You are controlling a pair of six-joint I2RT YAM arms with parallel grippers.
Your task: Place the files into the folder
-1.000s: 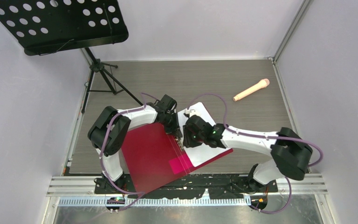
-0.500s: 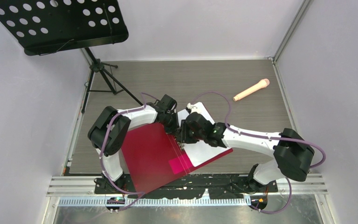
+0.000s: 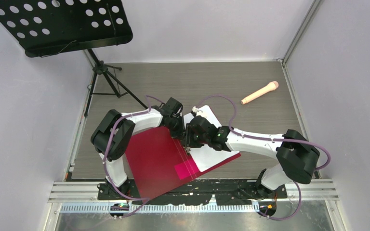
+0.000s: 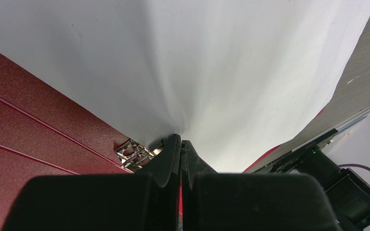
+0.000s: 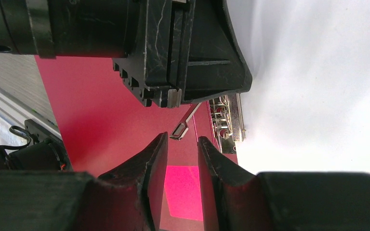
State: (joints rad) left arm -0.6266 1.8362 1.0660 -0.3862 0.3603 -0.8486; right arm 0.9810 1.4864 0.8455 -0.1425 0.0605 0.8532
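Folder (image 3: 154, 161), glossy dark red, carries smooth white files (image 3: 211, 155); left fingers (image 4: 166, 159) pressed shut by metal clip (image 4: 134, 153), right fingers (image 5: 149, 163) narrowly parted.

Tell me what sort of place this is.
Probably a robot test cell: plain white walls box in a small wood-grain table, and the music stand, microphone and red folder look like unrelated props.

even, bright light; soft shadows; sharp near wrist views
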